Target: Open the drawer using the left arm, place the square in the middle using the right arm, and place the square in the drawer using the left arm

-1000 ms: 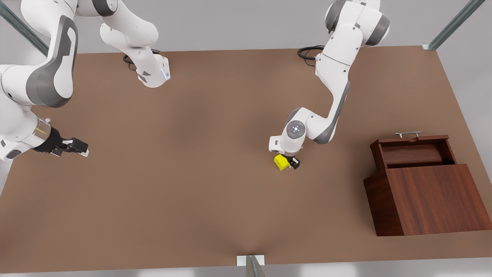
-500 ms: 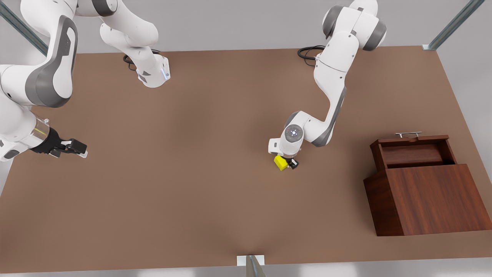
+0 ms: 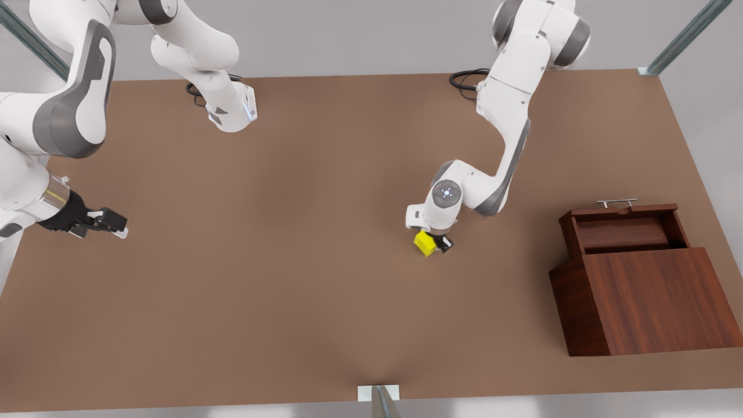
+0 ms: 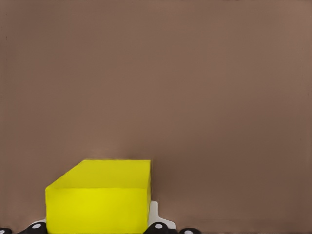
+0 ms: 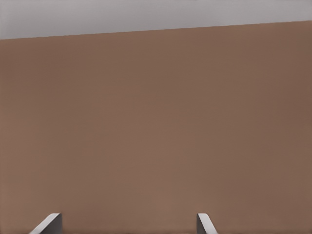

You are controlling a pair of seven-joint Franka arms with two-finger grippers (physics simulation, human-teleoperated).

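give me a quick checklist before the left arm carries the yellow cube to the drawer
1. Drawer pulled out of the cabinet: ok, tray interior exposed.
2. Left gripper at the yellow cube near the middle of the table: ok.
3. Grip on the cube: cannot tell; the left wrist view shows the cube right at the gripper, but the finger contact is hidden.
4. Cube lifted off the table: cannot tell.
5. Right gripper out of the way: ok, open, waiting at the front view's left edge.
6. Path from cube to drawer: ok, bare tabletop between them.
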